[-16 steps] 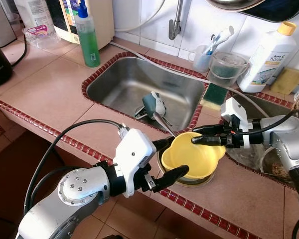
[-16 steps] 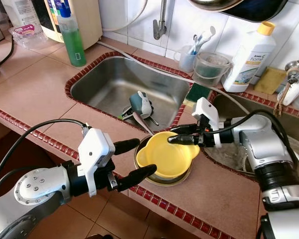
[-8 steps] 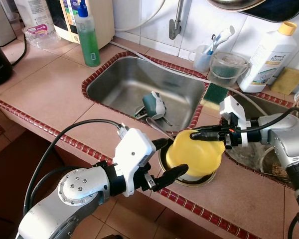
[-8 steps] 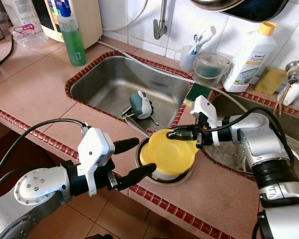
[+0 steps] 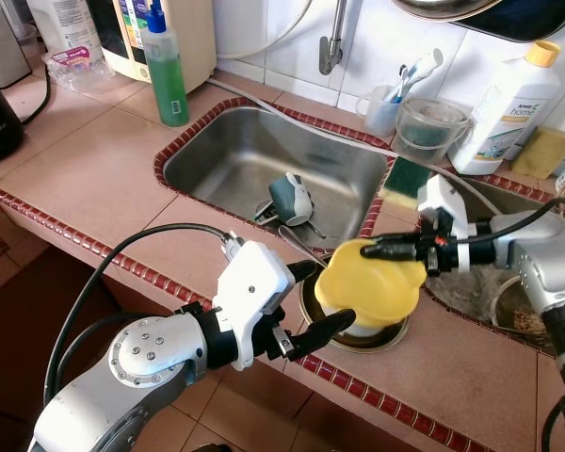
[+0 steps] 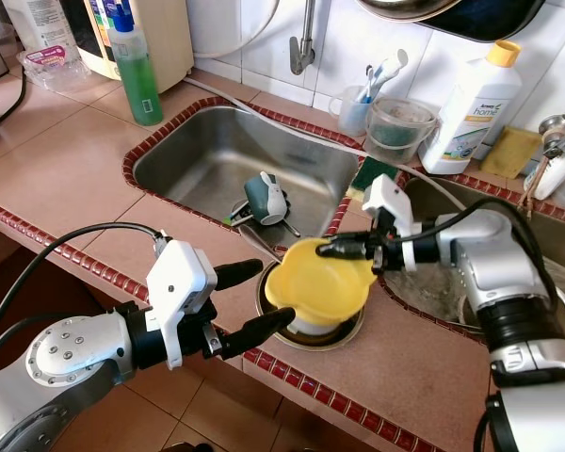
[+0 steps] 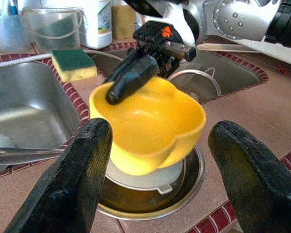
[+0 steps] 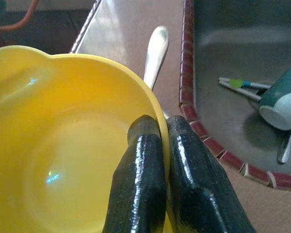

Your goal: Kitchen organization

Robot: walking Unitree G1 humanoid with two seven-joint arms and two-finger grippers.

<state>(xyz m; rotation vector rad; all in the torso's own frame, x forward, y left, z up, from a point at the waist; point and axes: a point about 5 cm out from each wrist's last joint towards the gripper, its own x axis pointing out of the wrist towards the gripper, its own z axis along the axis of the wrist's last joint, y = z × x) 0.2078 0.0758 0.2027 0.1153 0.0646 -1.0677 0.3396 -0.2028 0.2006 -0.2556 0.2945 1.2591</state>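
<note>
Lifting underway: right end effector [image 6: 328, 250] pinches the yellow bowl [image 6: 315, 287] rim, tilted above the metal dish [image 6: 306, 331]; left end effector [image 6: 268, 299] gapes empty nearby; sink [image 6: 198, 155] mug [image 6: 262, 199] untouched.

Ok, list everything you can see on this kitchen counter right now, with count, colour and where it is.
Yellow bowl: one, tilted, lifted over the metal bowl, rim pinched by the right gripper.
Metal bowl: one, silver, on the counter edge between the sinks.
Sinks: two, steel, one at the centre of the counter, one at the right.
Mug: one, teal and white, lying in the sink.
Spoon: one, silver, by the sink edge behind the yellow bowl.
Sponge: one, green and yellow, right of the sink.
Green bottle: one, back left.
White bottle: one, yellow cap, back right.
Clear tub: one, by the wall.
Toothbrush cup: one, beside the tub.
Left gripper: open, beside the metal bowl.
Right gripper: shut on the yellow bowl's rim.
</note>
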